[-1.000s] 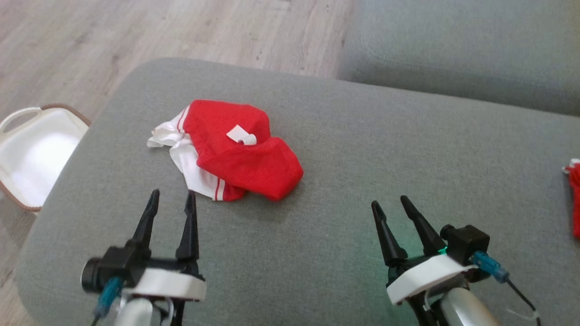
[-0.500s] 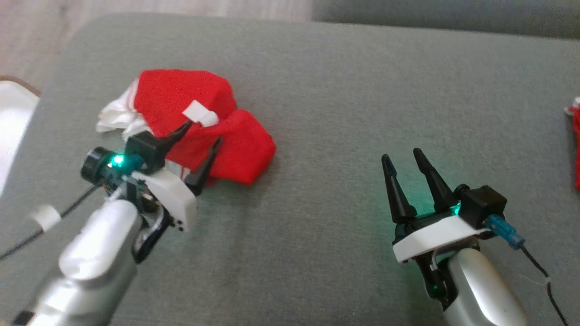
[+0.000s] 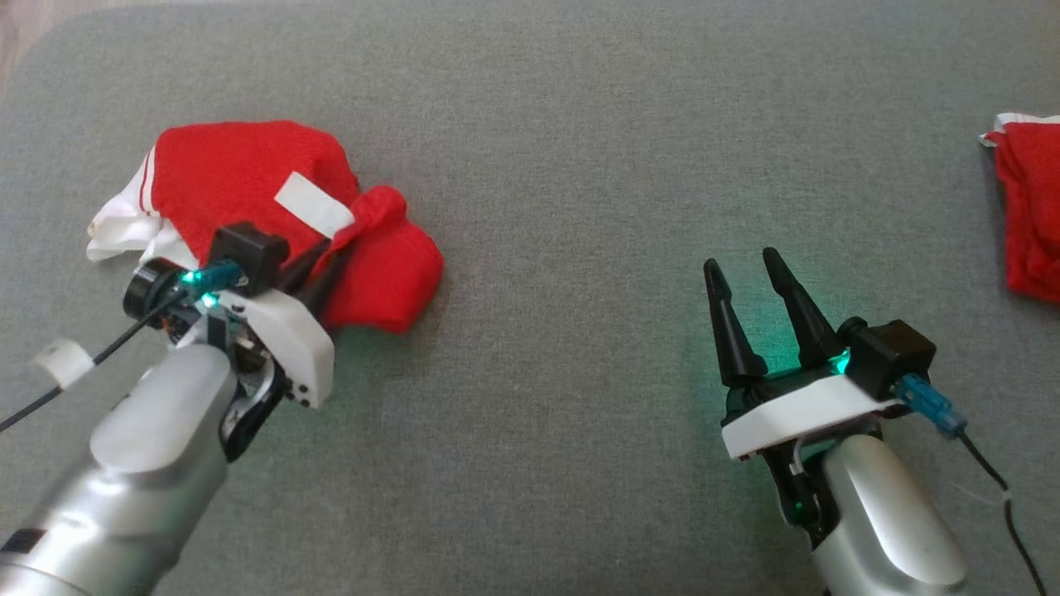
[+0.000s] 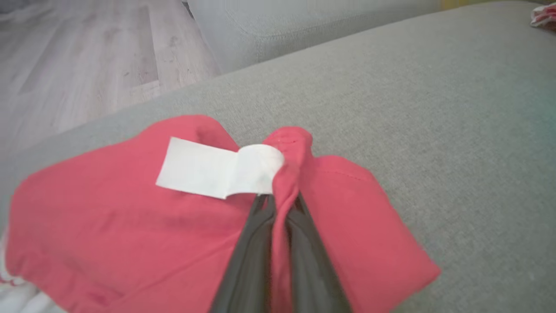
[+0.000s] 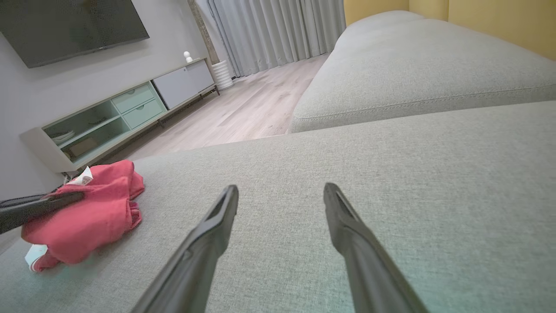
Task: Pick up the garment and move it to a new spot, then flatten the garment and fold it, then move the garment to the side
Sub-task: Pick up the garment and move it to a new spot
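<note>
The garment (image 3: 240, 174), one crumpled red piece with white edging (image 3: 116, 236) and a single white label (image 3: 313, 204), lies on the left part of the grey sofa cushion (image 3: 580, 165). My left gripper (image 4: 280, 204) has its two fingers drawn narrow on one raised fold of the red cloth just beside the label. The fold is pinched between them, while the rest of the garment rests on the cushion. My right gripper (image 3: 740, 259) hovers over bare cushion well apart from the garment, its two fingers spread wide and holding nothing. One other red cloth (image 3: 1031, 207) lies far to the right. A second grey cushion (image 5: 412, 65) sits beyond the first, beside wooden floor (image 5: 260, 104).
</note>
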